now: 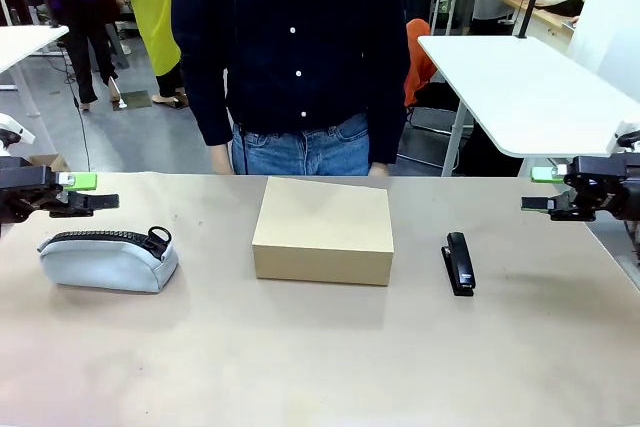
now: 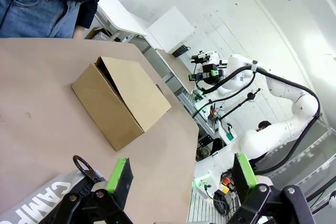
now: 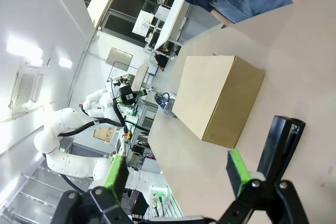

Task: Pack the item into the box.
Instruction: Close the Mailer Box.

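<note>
The box [image 1: 322, 230] is brown cardboard and sits at the table's middle with its lid down; it also lies ahead in the left wrist view [image 2: 123, 100] and the right wrist view [image 3: 218, 98]. The item is in view. My left gripper [image 1: 92, 193] hovers open above the table's left edge, beside the grey pouch, with nothing between its fingers [image 2: 181, 177]. At the right edge my right gripper [image 1: 540, 190] hangs open and empty [image 3: 176, 171], pointing inward.
A grey zippered pouch [image 1: 108, 259] lies left of the box. A black stapler [image 1: 459, 262] lies to its right, near my right fingers [image 3: 281, 140]. A person [image 1: 300, 47] stands at the far edge behind the box. The brown table [image 1: 320, 367] has free room in front.
</note>
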Available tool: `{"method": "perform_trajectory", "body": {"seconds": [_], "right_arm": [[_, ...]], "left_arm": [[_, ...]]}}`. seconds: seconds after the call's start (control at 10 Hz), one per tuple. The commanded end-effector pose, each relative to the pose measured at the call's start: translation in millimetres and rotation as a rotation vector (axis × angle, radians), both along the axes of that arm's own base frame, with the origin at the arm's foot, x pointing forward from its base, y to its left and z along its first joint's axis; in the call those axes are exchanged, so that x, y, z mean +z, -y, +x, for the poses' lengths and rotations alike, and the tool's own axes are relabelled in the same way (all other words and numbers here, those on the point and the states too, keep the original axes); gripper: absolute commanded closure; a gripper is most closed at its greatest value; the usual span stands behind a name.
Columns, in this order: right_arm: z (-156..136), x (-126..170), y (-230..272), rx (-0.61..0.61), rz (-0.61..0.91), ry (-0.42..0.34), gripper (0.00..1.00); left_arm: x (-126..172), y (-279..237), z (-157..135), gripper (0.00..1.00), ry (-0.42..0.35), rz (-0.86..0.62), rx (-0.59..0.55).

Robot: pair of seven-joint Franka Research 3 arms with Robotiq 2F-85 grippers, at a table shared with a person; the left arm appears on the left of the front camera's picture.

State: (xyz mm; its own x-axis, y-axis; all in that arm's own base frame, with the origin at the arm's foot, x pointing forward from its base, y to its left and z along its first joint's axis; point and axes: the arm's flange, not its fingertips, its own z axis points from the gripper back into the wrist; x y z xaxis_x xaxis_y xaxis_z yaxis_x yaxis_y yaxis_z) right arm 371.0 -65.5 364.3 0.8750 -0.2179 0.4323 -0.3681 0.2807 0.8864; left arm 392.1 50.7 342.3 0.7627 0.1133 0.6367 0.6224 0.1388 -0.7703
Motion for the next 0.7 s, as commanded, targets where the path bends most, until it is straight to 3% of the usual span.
{"method": "perform_trajectory", "body": {"seconds": [0.0, 0.6], "right_arm": [[0.1, 2.9, 0.3, -0.011, -0.010, 0.008, 0.00], [0.1, 2.9, 0.3, -0.011, -0.010, 0.008, 0.00]], "left_arm": [[0.6, -3.0, -3.0, 0.00, 0.013, 0.008, -0.010], [0.6, -3.0, -3.0, 0.00, 0.013, 0.008, -0.010]]}}
